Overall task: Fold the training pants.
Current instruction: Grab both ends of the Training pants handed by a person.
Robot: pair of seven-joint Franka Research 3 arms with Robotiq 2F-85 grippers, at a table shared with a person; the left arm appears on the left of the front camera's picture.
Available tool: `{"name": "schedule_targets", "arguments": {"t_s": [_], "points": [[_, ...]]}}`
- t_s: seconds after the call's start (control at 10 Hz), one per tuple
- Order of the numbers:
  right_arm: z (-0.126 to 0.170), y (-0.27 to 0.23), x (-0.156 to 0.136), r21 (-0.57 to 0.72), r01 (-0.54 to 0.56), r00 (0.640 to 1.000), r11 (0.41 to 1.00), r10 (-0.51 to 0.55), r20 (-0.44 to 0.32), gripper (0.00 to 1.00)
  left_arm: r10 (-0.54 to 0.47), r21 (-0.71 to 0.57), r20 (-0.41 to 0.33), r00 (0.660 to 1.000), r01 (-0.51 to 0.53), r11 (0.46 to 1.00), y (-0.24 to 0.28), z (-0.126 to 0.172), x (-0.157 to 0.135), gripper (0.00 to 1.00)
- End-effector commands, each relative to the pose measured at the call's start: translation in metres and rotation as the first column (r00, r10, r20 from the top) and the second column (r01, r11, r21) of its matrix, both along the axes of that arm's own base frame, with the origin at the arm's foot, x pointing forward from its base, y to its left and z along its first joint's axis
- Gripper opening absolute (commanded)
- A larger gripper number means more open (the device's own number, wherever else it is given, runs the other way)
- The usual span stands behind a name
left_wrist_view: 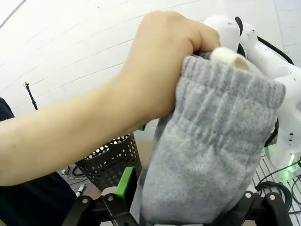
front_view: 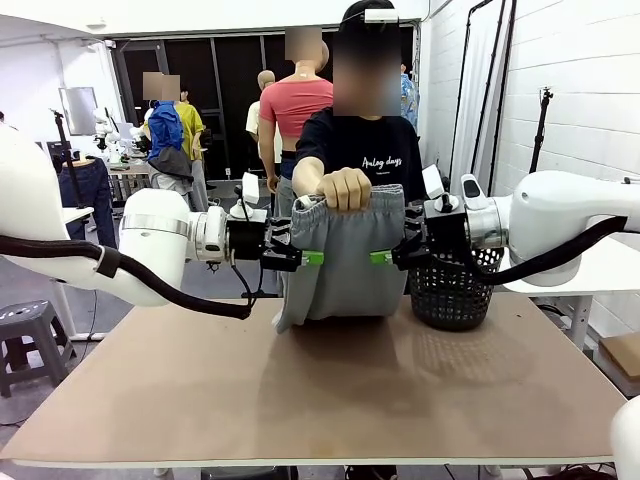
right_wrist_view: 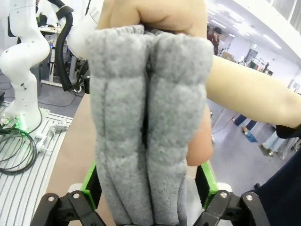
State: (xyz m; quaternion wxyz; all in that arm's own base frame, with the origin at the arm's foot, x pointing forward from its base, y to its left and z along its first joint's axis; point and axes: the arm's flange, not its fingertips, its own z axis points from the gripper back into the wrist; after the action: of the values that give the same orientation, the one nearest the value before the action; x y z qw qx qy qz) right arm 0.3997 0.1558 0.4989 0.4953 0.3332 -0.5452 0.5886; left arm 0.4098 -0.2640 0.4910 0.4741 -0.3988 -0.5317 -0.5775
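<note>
Training pants (front_view: 345, 255): light grey, hanging upright over the far middle of the bench (front_view: 300, 400), gathered waistband on top, lower end bunched on the bench surface.
Person's hand (front_view: 345, 188): fist closed on the middle of the waistband, holding the pants up; the forearm reaches in from the far side.
Left gripper (front_view: 308, 258): level with the middle of the pants at their left edge, fingers pointing toward the centre. In the left wrist view the fingers stand spread wide with the grey cloth filling the gap between them; one green pad (left_wrist_view: 124, 183) shows just beside the fabric. Whether the pads press on the cloth cannot be told.
Right gripper (front_view: 382, 257): at the right edge of the pants, at the same height, facing the left one. In the right wrist view its fingers are spread wide on either side of the doubled cloth, green pads (right_wrist_view: 89, 183) close against it; no clear pinch shows.
Black basket (front_view: 455, 290): mesh, standing on the bench just right of the pants, behind the right gripper.
</note>
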Motion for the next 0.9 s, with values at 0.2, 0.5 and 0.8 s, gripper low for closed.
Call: {"name": "schedule_targets", "arguments": {"t_s": [0.2, 0.5, 0.8], "points": [[0.001, 0.004, 0.007, 0.001, -0.058, 0.994, 0.998, 0.058, -0.095, 0.26, -0.001, -0.091, -0.016, 1.000, -0.001, 0.996, 0.005, 0.000, 0.010, 0.16], [0.001, 0.005, 0.009, 0.062, -0.110, 0.984, 0.992, 0.118, -0.135, 0.00, -0.008, -0.109, -0.041, 0.999, 0.003, 0.994, 0.012, -0.002, 0.013, 0.00], [0.003, 0.003, 0.012, 0.158, -0.162, 0.968, 0.974, 0.188, -0.166, 0.00, -0.004, -0.103, -0.055, 0.999, -0.001, 0.995, 0.013, -0.004, 0.017, 0.00]]}}
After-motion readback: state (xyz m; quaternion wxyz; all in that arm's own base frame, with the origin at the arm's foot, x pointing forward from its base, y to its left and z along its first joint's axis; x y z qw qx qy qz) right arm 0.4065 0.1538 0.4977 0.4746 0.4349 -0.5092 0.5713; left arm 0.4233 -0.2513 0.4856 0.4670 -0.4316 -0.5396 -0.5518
